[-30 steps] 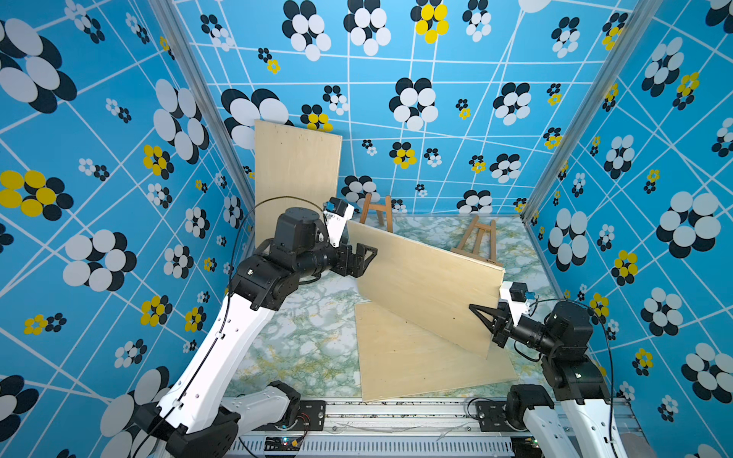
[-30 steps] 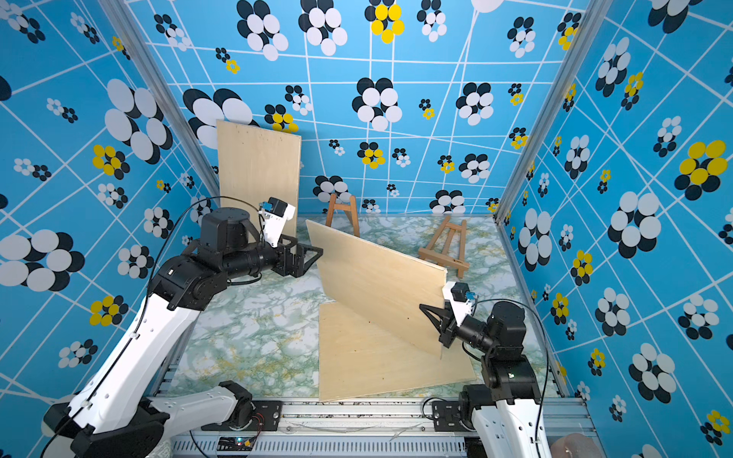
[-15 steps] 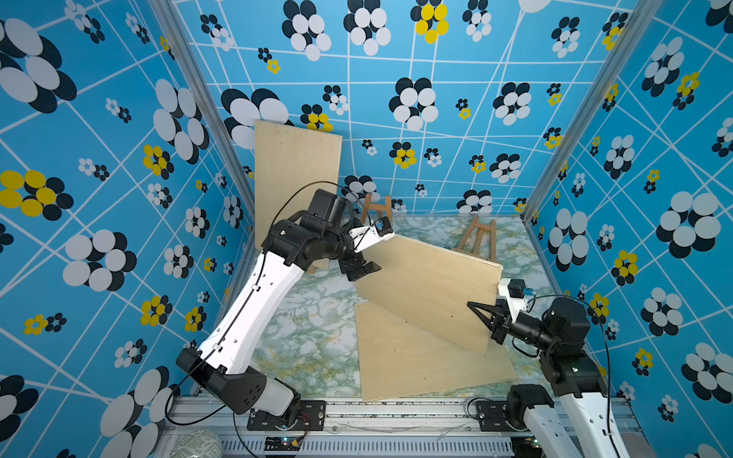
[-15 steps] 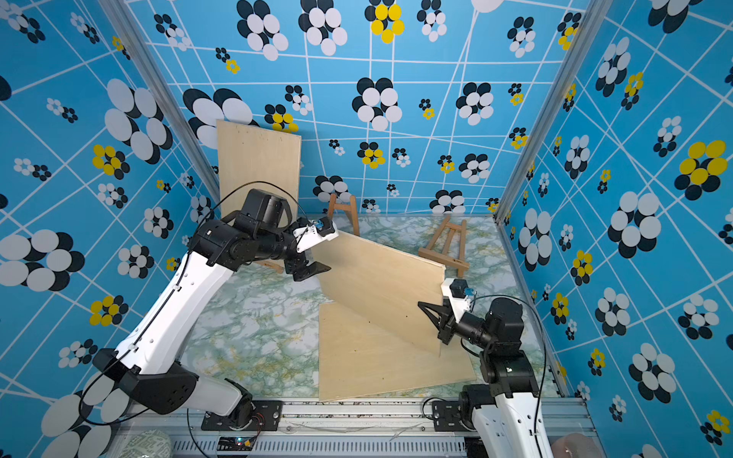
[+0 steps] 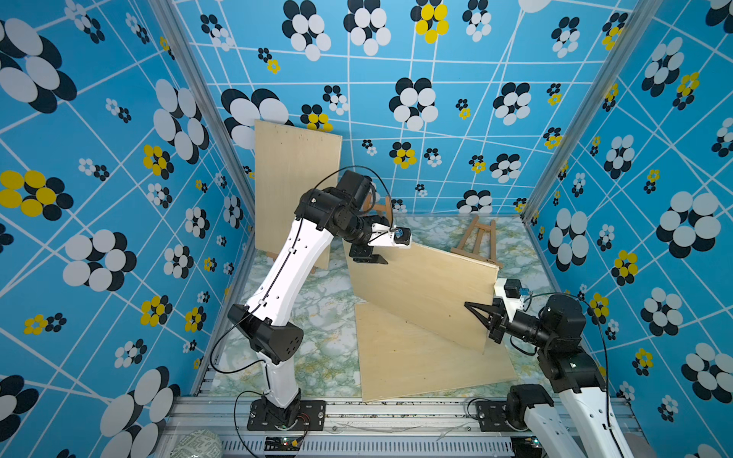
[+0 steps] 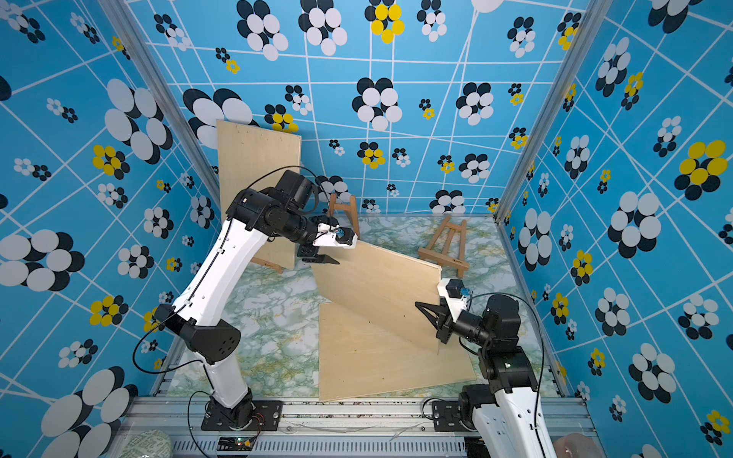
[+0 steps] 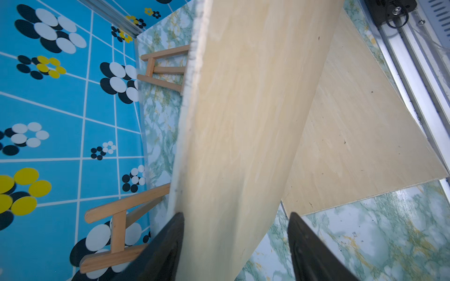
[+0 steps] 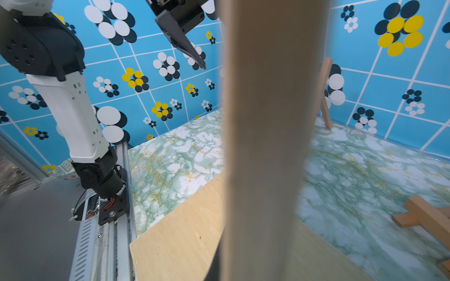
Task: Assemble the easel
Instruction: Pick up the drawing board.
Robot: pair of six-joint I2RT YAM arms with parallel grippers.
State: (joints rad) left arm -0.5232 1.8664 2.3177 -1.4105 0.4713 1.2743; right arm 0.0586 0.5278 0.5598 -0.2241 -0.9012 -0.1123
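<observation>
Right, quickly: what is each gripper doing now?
Left gripper: open, jaws astride the tilted board.
Right gripper: shut on the tilted board, at its edge.

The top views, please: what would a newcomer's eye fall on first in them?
First, the tilted board in the middle of the table, with the right tool shut on its right edge and the left tool open astride its far left corner. Next, the loud blue flowered walls; then a second board lying flat beneath and a small easel at the back right.
</observation>
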